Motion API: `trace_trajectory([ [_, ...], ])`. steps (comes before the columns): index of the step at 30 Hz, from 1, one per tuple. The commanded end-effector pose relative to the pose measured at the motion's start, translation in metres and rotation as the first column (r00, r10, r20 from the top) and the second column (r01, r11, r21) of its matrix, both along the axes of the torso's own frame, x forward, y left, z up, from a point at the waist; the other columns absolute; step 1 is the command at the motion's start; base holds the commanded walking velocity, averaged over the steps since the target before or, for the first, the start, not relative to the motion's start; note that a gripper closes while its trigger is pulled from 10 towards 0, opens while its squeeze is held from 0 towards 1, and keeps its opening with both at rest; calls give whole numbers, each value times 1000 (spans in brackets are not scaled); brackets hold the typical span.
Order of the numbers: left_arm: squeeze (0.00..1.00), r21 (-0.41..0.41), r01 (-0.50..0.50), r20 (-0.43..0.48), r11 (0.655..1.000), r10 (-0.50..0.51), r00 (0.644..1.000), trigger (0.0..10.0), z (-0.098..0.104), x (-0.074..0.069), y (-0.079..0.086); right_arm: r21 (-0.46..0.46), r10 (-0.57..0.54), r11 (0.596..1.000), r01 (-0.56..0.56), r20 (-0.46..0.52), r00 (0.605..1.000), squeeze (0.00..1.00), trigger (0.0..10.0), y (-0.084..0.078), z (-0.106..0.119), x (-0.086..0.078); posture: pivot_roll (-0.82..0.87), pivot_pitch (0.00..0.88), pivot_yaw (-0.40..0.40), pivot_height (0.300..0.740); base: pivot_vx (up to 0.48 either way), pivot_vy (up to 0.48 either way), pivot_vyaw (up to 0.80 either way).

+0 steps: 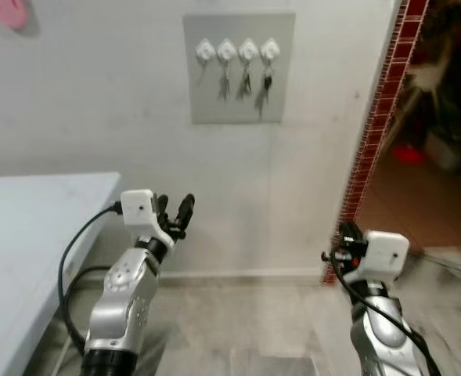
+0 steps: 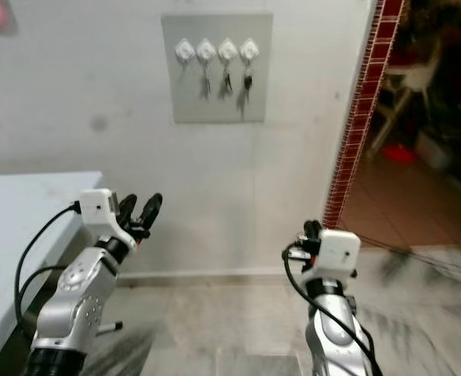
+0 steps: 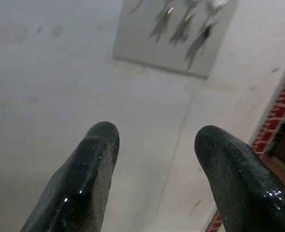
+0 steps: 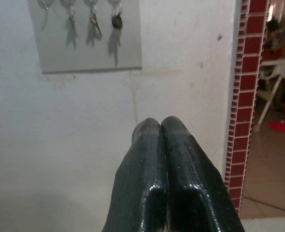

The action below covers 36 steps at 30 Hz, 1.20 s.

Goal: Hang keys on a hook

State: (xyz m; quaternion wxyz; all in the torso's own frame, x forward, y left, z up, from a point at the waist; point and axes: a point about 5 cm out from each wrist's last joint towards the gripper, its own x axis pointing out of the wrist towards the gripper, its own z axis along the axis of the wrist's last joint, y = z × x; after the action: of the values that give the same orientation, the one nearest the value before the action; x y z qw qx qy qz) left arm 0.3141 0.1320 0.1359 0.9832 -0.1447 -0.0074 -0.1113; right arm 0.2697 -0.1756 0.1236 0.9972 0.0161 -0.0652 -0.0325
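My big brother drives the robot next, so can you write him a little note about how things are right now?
Left gripper: open, empty, raised in front of the wall beside the white table.
Right gripper: shut, nothing between its fingers, held low near the red tiled doorway edge.
Key board: four white hooks, keys hanging from each, the leftmost hard to make out.
Done: keys look hung.
Left: neither gripper holds keys; check the board, then step back.

No writing, label, brand, number or sign can be read anywhere in these views. The grey panel (image 1: 239,68) on the wall, its white hooks (image 1: 237,51) and the hanging keys (image 1: 244,82) carry no lettering that can be made out.
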Motion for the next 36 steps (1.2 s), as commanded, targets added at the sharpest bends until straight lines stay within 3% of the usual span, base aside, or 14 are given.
trace_trajectory([
  [1,0,4,-7,0,1000,7,1000,10000,2,2,3,7,20,1000,-21,24,999,0,10000,5,6,1,-66,0,4,740,334,0,0],
  [8,0,-18,-16,30,1000,17,999,10000,4,0,0,4,36,999,-36,26,999,0,10000,6,7,3,-65,0,-4,740,141,0,0],
  [12,0,-34,-12,1,999,12,1000,10000,1,1,-1,2,41,999,-41,27,999,0,10000,7,8,3,-68,0,-6,740,0,104,0],
  [15,0,-22,-17,0,1000,17,1000,10000,1,1,-1,-2,44,999,-44,25,999,0,10000,7,7,3,-69,0,-9,740,0,407,0],
  [36,0,6,-52,-38,999,52,998,10000,-2,5,3,-3,42,999,-42,48,998,0,10000,4,13,4,-69,0,-17,740,0,0,0],
])
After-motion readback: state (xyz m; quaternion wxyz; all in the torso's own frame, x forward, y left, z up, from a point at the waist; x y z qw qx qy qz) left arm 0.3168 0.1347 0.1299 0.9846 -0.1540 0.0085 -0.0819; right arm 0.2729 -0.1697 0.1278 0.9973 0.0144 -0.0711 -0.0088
